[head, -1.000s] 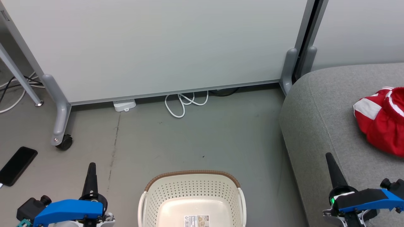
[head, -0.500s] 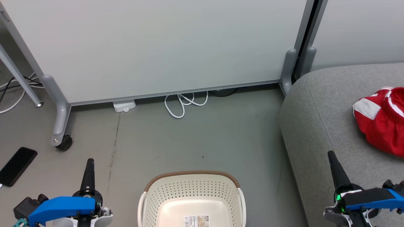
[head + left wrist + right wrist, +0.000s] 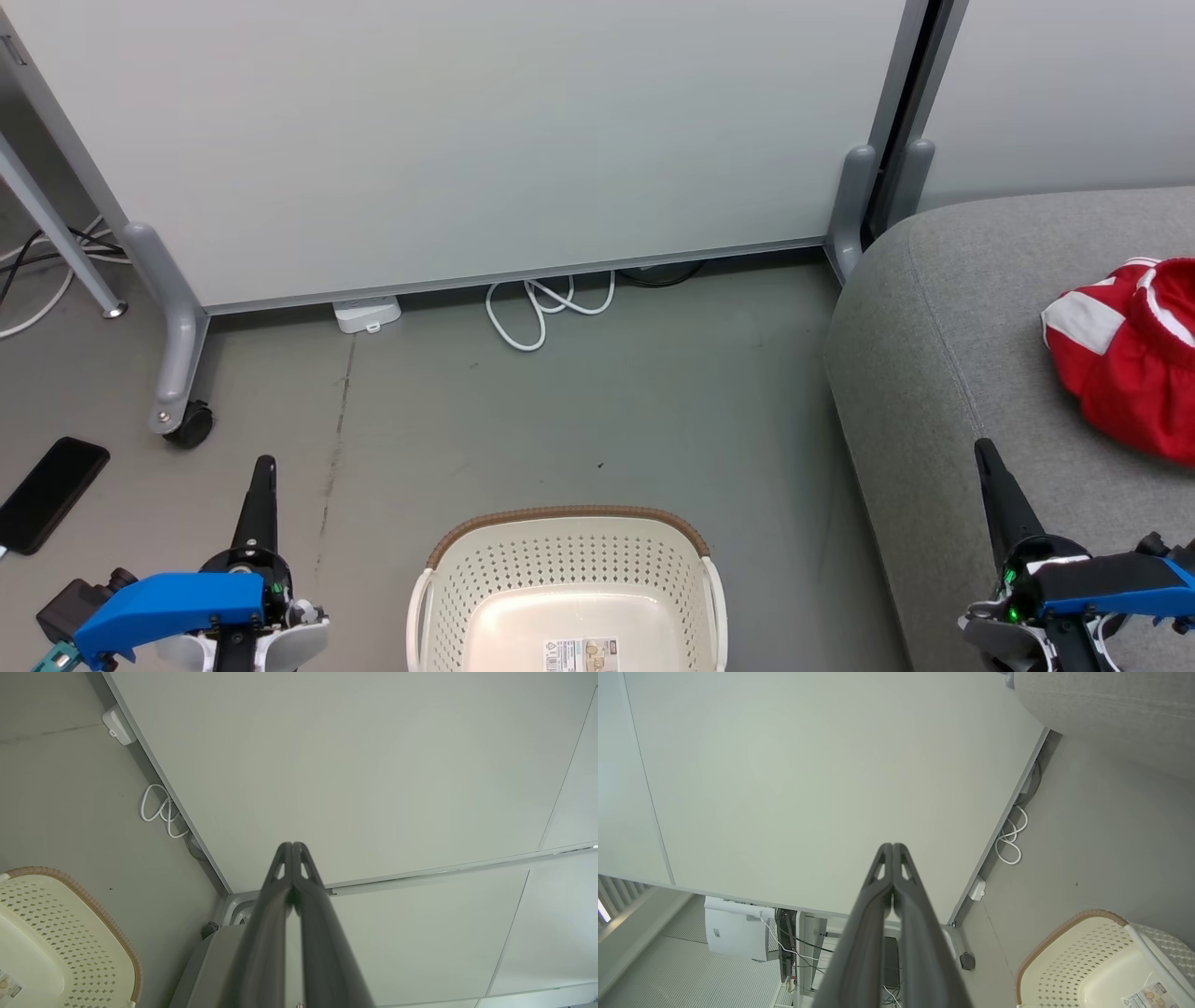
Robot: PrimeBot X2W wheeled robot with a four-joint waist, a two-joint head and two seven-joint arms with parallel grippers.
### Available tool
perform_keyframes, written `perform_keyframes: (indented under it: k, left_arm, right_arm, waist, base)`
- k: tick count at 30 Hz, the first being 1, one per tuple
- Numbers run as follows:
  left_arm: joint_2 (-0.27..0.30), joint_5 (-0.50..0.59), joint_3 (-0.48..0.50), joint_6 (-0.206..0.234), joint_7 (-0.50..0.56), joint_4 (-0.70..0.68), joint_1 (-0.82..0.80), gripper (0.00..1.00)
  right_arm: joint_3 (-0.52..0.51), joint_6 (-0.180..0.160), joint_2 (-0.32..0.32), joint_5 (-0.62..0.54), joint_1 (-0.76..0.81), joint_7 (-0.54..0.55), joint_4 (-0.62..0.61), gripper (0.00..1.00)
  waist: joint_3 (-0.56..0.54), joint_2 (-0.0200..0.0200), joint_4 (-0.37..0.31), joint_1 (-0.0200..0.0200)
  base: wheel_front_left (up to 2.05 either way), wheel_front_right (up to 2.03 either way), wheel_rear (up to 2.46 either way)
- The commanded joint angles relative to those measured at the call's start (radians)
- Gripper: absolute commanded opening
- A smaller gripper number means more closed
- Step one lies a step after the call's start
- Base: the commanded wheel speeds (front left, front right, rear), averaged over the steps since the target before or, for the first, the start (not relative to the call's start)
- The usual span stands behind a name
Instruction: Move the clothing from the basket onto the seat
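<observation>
Clothing (image 3: 1130,373) on the seat (image 3: 934,327) as before; left gripper (image 3: 265,464) and right gripper (image 3: 982,448) closed, empty, slightly forward.

Red-and-white clothing (image 3: 1134,364) crumpled on grey seat (image 3: 934,373) — cream basket (image 3: 569,558) upright nearby

Left gripper (image 3: 292,846) rises from btm centre. Its two long dark fingers (image 3: 261,933) are pressed together, tips touching, and point at a large pale partition panel (image 3: 364,765) that covers most of the bg. Lower-left corner: the basket (image 3: 56,914), cream w/ perforated walls & a brown woven-look rim, partly cut off by the frame, standing on grey floor (image 3: 60,807). Along the panel's base lie a looped white cable (image 3: 161,812) and, further up-left, a small white box (image 3: 117,724).
</observation>
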Motion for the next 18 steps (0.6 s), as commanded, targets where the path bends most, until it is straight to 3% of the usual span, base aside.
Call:
perform_keyframes:
  k: [1,18]
  left_arm:
    - [0.001,-0.018,0.007,-0.003,0.006,-0.009,-0.017,0.0]
    - [-0.001,-0.141,0.02,-0.003,0.038,-0.018,-0.03,0.0]
  right_arm:
    - [-0.003,0.001,-0.002,0.022,-0.02,0.004,-0.009,0.0]
    - [-0.012,0.001,-0.002,0.154,-0.022,0.029,-0.013,0.0]
  waist:
    - [0.0,-0.0001,0.0,0.0]
    - [-0.002,-0.0001,-0.002,0.0]
  base:
    - [0.0,0.0,0.0]
    - [0.0,0.0,0.0]
